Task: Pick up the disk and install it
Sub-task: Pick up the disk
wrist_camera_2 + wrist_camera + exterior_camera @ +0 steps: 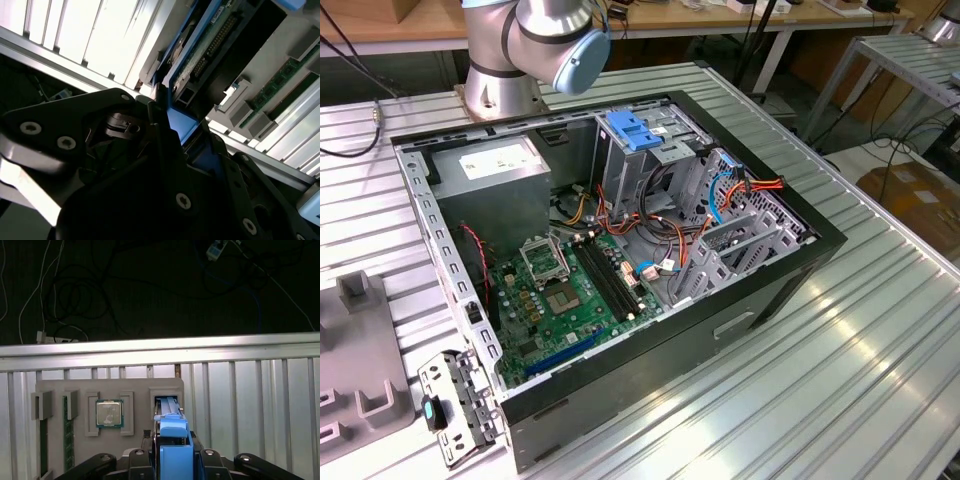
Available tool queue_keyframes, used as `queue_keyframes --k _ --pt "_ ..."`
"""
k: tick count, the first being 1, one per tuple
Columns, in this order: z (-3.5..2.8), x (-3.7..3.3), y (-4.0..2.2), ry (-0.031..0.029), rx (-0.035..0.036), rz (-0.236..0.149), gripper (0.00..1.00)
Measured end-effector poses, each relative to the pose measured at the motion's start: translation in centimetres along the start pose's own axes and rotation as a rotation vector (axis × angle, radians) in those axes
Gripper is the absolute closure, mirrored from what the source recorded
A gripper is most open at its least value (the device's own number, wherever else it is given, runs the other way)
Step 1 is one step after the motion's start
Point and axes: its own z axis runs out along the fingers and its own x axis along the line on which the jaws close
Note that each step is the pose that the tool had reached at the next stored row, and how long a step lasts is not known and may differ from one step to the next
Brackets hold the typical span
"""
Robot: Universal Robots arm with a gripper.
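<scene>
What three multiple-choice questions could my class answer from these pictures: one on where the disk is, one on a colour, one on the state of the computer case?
1. Where is the disk?
A. On edge in a slot of the grey tray
B. Inside the drive cage
C. Flat on the motherboard

2. What colour are the rails framing the disk?
A. Red
B. Yellow
C. Blue

3. In what state is the computer case?
A. Closed on all sides
B. Open, insides exposed
C. Turned upside down

Answers:
1 A: the first wrist view shows the disk rising from the tray's slot, beside the processor chip.
2 C: both wrist views show blue plastic along its edges.
3 B: the exterior view looks straight in at the green motherboard.
</scene>
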Motion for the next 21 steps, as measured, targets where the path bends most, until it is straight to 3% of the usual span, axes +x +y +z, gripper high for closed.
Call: queue_keyframes --k 9,17,21 --pt "-1.07 -0.01 0.02 -0.0001 0.0001 0.0 0.63" --pt "-2.62 -0.02 0.06 0.0 0.0 0.0 0.63" --pt "-3.84 -0.03 0.09 0.0 0.0 0.0 0.63"
